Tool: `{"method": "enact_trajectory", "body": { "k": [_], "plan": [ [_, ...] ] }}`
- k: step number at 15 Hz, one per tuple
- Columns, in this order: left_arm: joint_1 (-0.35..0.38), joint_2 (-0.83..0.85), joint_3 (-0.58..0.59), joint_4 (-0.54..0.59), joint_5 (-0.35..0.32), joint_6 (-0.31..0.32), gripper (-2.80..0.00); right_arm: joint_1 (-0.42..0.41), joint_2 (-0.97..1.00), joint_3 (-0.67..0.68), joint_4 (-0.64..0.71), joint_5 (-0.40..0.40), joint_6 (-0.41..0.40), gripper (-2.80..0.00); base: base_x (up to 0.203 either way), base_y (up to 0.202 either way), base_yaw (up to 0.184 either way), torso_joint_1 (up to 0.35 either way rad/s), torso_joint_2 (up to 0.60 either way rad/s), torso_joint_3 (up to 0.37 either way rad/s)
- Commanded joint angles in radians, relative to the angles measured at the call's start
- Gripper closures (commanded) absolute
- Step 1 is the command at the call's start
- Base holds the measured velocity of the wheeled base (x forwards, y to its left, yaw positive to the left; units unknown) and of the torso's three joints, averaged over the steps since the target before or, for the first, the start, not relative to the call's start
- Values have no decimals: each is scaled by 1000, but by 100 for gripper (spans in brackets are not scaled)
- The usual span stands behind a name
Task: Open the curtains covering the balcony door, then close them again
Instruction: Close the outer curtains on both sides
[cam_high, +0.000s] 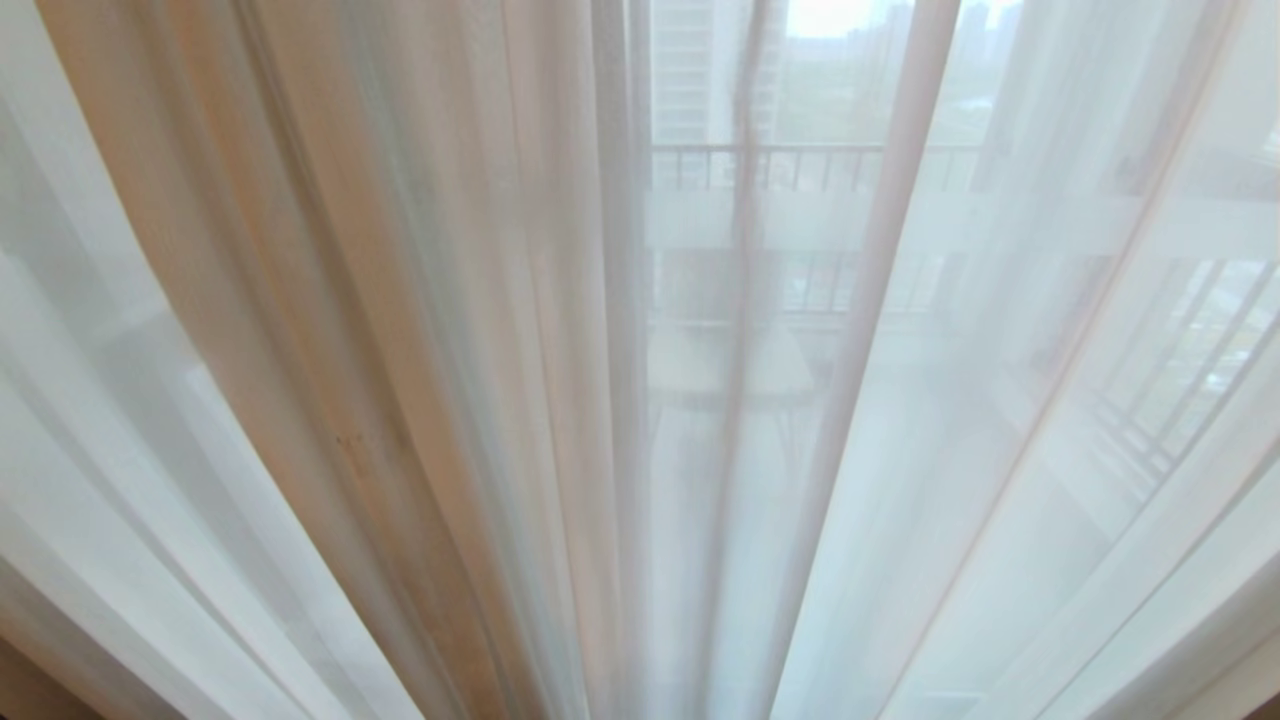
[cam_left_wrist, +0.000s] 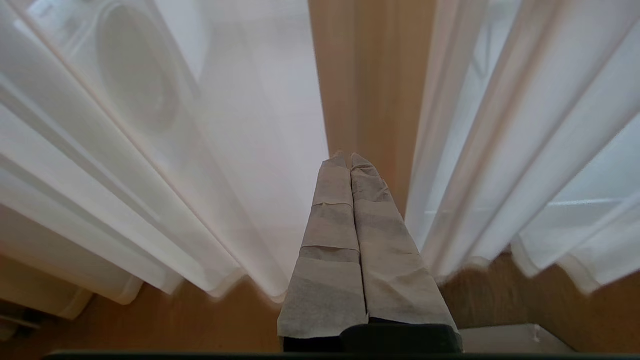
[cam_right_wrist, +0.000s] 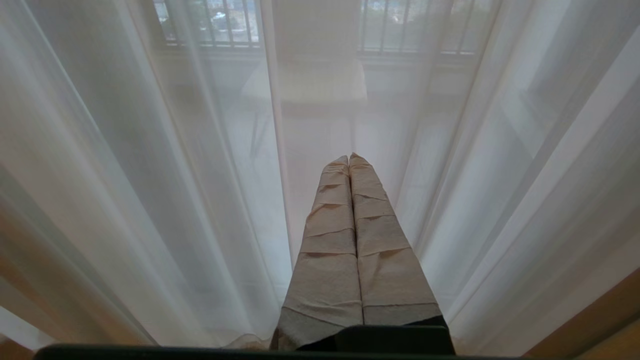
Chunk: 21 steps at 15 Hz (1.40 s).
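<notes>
Daylight from the balcony filled the whole head view through the curtains (cam_high: 420, 330), which hung drawn across the balcony door (cam_high: 745, 250); of that door only a faint dark upright and a pale horizontal band showed through the cloth. A warmer beige fold ran down to the left of that upright, with thin white sheers spread on either side of it.

Neither arm reached into the head view. In its own wrist view the left gripper (cam_left_wrist: 348, 159) had its taped fingers (cam_left_wrist: 330, 220) pressed together with nothing between them, their tips pointing at the beige fold, near the hem and above the wooden floor (cam_left_wrist: 165, 320). The right gripper (cam_right_wrist: 348, 159) was likewise closed and empty, facing sheers with the balcony railing (cam_right_wrist: 210, 22) dim behind them.

Judged from this, the opening step had barely begun, or the closing one was already over; the pictures could not say which. A first pull would call for parted fingers and a pinch on a fold's edge.

Whether either gripper touched the cloth could not be told. The curtain rail, the seam where the panels met and the door's handle were all out of sight.
</notes>
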Motion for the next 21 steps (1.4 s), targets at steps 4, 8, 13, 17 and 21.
{"method": "enact_trajectory", "body": {
  "k": [4, 8, 13, 17, 21],
  "plan": [
    [37, -219, 0, 0, 0, -4, 0, 0, 1, 0, 1, 0, -1, 0, 0, 0, 0, 0, 0, 0],
    [35, -254, 0, 1, 2, -7, 0, 0, 1, 1, 0, 0, -1, 0, 0, 0, 0, 0, 0, 0],
    [35, -254, 0, 1, 2, -8, 0, 0, 1, 1, 0, 0, -1, 0, 0, 0, 0, 0, 0, 0],
    [35, -254, 0, 1, 2, -8, 0, 0, 1, 1, 0, 0, -1, 0, 0, 0, 0, 0, 0, 0],
    [35, -254, 0, 3, 3, -8, 0, 0, 1, 1, 0, 0, -1, 0, 0, 0, 0, 0, 0, 0]
  ]
}}
